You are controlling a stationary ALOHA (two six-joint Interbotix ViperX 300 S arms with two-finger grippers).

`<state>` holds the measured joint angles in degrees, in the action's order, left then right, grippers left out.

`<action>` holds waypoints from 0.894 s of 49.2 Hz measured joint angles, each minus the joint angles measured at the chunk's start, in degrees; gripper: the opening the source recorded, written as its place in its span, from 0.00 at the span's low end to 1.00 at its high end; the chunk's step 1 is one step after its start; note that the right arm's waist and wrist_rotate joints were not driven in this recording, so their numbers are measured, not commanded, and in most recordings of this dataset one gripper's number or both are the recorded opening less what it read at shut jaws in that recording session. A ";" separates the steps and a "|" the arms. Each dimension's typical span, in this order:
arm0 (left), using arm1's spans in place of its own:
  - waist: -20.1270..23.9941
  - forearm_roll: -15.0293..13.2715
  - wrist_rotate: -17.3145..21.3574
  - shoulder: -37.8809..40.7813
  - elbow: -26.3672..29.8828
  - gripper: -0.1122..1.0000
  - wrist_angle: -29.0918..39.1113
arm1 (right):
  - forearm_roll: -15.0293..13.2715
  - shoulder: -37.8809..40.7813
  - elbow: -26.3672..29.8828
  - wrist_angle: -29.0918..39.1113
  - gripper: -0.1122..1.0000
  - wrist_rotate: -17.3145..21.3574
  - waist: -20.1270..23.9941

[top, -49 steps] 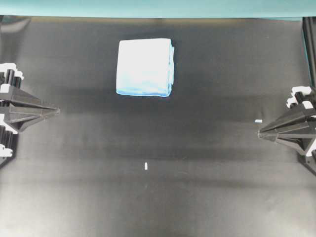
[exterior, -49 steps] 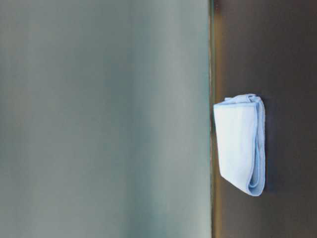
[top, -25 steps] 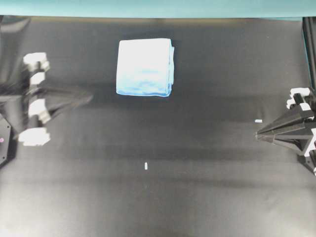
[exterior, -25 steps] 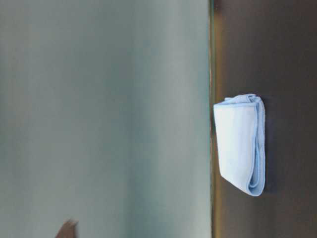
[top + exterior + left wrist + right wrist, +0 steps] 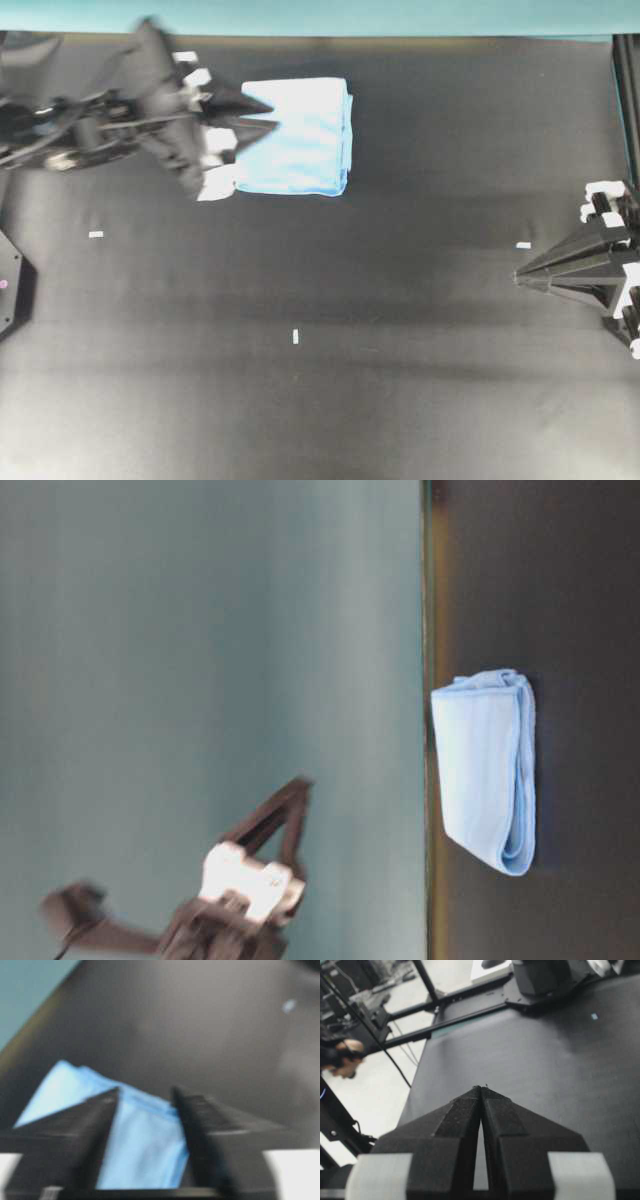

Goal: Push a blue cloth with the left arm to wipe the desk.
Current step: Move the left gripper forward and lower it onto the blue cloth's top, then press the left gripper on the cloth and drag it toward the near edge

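Observation:
The blue cloth lies folded on the desk, near the far edge. My left arm reaches in from the left. Its left gripper is open, with both pointed tips over the cloth's left part. The table-level view shows this left gripper well above the cloth, not touching it. In the left wrist view the cloth shows in the gap between the two fingers, blurred. My right gripper rests shut at the right edge, its tips together and holding nothing.
A teal strip runs along the desk's far edge. Small white tape marks sit at the left, the middle and the right. A black frame post stands at the far right.
My left arm has swung from the left edge up and right to above the cloth, and its jaws have opened. The cloth and the right arm have not moved.

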<state>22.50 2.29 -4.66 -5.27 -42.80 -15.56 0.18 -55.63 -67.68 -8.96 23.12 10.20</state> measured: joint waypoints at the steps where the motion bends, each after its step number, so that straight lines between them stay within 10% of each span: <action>1: 0.26 -0.09 0.00 0.88 0.62 0.69 0.70 | 0.00 0.00 0.00 0.00 0.10 0.00 0.00; 8: 2.72 -0.09 0.00 7.65 4.92 0.91 5.19 | 0.00 0.00 -0.09 0.09 0.10 0.09 0.00; 44: 6.24 0.00 0.00 23.47 14.68 0.88 11.69 | -0.09 -1.49 0.00 0.88 0.10 0.00 0.00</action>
<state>28.74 2.29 -4.66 18.19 -28.13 -3.87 0.09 -57.13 -67.68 -8.09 23.12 10.20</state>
